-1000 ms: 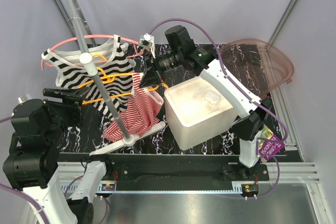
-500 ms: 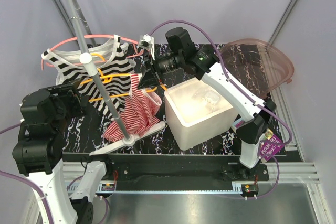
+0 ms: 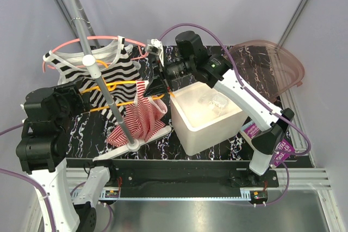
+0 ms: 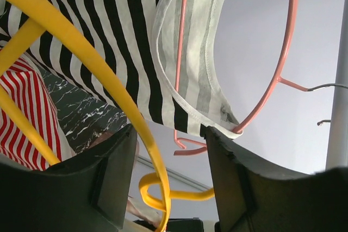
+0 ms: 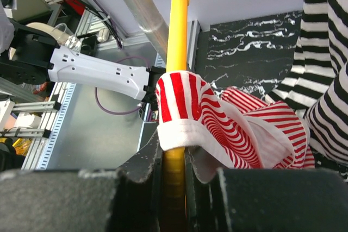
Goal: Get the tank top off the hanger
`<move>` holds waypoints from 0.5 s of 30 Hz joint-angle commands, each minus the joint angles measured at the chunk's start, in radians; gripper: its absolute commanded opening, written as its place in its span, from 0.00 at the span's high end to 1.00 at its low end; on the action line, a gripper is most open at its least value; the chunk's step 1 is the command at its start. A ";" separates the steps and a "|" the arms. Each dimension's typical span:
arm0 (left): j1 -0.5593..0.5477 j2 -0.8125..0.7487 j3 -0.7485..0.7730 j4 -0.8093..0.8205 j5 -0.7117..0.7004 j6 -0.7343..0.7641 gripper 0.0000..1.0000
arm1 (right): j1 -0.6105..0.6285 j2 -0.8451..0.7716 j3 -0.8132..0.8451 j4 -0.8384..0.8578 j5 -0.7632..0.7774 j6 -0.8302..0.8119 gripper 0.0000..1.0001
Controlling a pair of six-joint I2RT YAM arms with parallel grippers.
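Right gripper, jaws clamped on the straight bar of the yellow hanger, lower centre of the right wrist view; the red-and-white striped tank top is draped over that bar just above the jaws and, in the top view, hangs bunched at centre frame, left of the white bin, over the dark marbled surface. Left gripper, jaws apart, a curved yellow limb of the hanger passing between them, below a black-and-white striped top on a pink hanger
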 commanded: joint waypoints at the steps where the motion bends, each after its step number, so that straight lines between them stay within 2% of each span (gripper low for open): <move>1: 0.006 0.009 -0.020 0.083 0.000 0.008 0.48 | 0.013 -0.045 0.022 0.105 -0.060 0.013 1.00; 3: 0.006 -0.002 -0.037 0.103 0.012 0.022 0.58 | 0.018 -0.031 0.051 0.111 -0.067 0.015 1.00; 5: 0.006 -0.014 -0.045 0.117 0.023 0.031 0.62 | 0.022 -0.017 0.072 0.111 -0.071 0.015 1.00; 9: 0.006 -0.048 -0.040 0.123 0.021 0.056 0.84 | 0.028 0.010 0.115 0.111 -0.071 0.050 1.00; 10: 0.004 -0.057 -0.043 0.123 0.014 0.058 0.92 | 0.030 0.012 0.117 0.114 -0.062 0.052 1.00; 12: 0.006 -0.083 -0.048 0.120 0.010 0.059 1.00 | 0.034 0.020 0.123 0.114 -0.045 0.069 1.00; 14: 0.006 -0.098 -0.061 0.120 0.010 0.047 1.00 | 0.045 0.029 0.135 0.117 -0.008 0.082 1.00; 15: 0.006 -0.111 -0.063 0.120 0.007 0.038 1.00 | 0.050 0.039 0.141 0.119 0.028 0.102 0.92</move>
